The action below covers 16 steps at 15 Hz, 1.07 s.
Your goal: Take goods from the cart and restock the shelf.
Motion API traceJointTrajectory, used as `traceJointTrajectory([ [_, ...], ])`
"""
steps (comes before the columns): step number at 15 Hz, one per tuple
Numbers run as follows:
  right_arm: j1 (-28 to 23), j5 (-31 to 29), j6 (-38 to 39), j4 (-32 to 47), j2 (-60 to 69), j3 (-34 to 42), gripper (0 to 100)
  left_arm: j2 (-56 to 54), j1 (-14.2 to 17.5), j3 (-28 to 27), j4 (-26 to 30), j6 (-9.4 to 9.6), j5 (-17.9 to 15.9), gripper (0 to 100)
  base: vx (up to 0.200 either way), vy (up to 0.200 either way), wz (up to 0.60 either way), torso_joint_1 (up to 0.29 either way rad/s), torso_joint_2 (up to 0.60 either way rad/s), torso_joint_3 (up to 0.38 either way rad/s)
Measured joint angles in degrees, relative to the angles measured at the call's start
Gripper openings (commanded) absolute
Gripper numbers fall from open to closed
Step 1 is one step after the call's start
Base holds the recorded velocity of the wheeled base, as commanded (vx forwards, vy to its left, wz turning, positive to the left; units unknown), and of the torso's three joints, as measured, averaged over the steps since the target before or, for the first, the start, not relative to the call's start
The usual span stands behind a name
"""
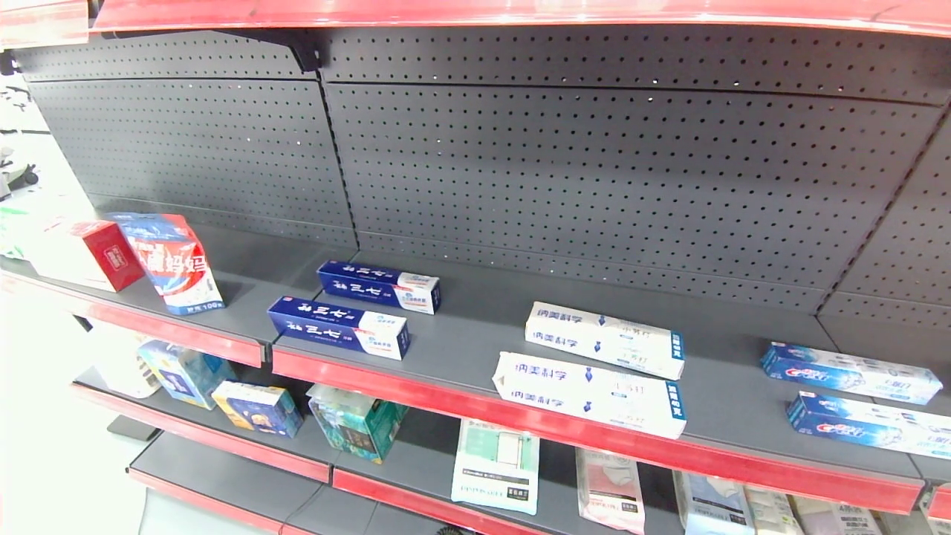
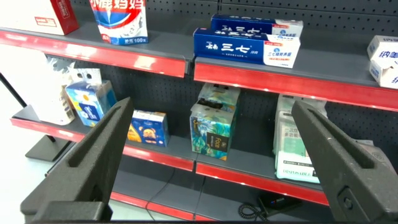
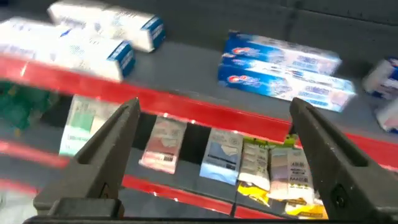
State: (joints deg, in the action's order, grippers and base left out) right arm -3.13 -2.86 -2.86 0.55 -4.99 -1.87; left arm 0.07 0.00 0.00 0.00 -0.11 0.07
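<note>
Operator: Left gripper (image 2: 211, 106), foreground: I have its black, wedge-shaped fingers (image 2: 99, 149) spread wide, with nothing between them. Right gripper (image 3: 214, 104): likewise spread and empty.

Observer: And the goods?

Operator: Straight ahead of the left gripper, two dark blue toothpaste cartons (image 2: 245, 43) lie flat on the shelf (image 1: 475, 312). Ahead of the right gripper lie two light blue cartons (image 3: 280, 68). Between those pairs are two white cartons (image 1: 591, 394). Farther out past the left gripper, a glossy soft pouch (image 1: 174, 260) stands beside a red-faced box (image 1: 104, 253).

Observer: Progress?

Operator: Partial, I judge. The cartons sit in pairs; they are rigid printed cardboard, long and rectangular. Wide stretches of matte grey metal deck, backed by a perforated panel (image 1: 594, 171), are unfilled. With both grippers empty, the next item has yet to be picked up.
</note>
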Motion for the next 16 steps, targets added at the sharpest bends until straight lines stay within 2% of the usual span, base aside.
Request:
traceJointTrajectory([
  [2,-0.04,-2.06,4.21,-1.10,0.41,0.41,100,0.00,0.00,0.00,0.00,0.04,0.00,100,0.000,0.000,0.00,0.000,0.00,0.000],
  [5,-0.02,-2.93,2.29,-1.66,0.63,0.66,100,0.00,0.00,0.00,0.00,0.06,0.00,100,0.000,0.000,0.00,0.000,0.00,0.000],
  [6,-0.02,-4.92,3.97,-2.57,0.66,0.83,100,0.00,0.00,0.00,0.00,0.11,0.00,100,0.000,0.000,0.00,0.000,0.00,0.000],
  [8,-0.02,-12.54,8.41,-3.45,0.66,1.29,100,0.00,0.00,0.00,0.00,0.11,0.00,100,0.000,0.000,0.00,0.000,0.00,0.000],
  [9,-0.02,-13.86,9.59,-3.67,0.66,1.43,100,0.00,0.00,0.00,0.00,0.09,0.00,100,0.000,0.000,0.00,0.000,0.00,0.000],
  [11,0.13,-10.92,8.17,-3.69,0.69,1.57,100,0.00,0.00,0.00,0.00,0.04,0.04,100,0.000,0.000,0.00,0.000,0.00,0.000],
  [14,2.10,0.87,3.79,-1.08,2.78,1.66,100,-0.02,0.00,0.00,0.00,0.35,0.00,100,0.000,0.000,0.00,0.000,0.00,0.000],
  [16,2.89,1.21,2.55,-0.52,4.11,1.66,100,-0.02,0.00,0.00,-0.02,0.49,0.00,100,0.000,0.000,0.00,0.000,0.00,0.000],
])
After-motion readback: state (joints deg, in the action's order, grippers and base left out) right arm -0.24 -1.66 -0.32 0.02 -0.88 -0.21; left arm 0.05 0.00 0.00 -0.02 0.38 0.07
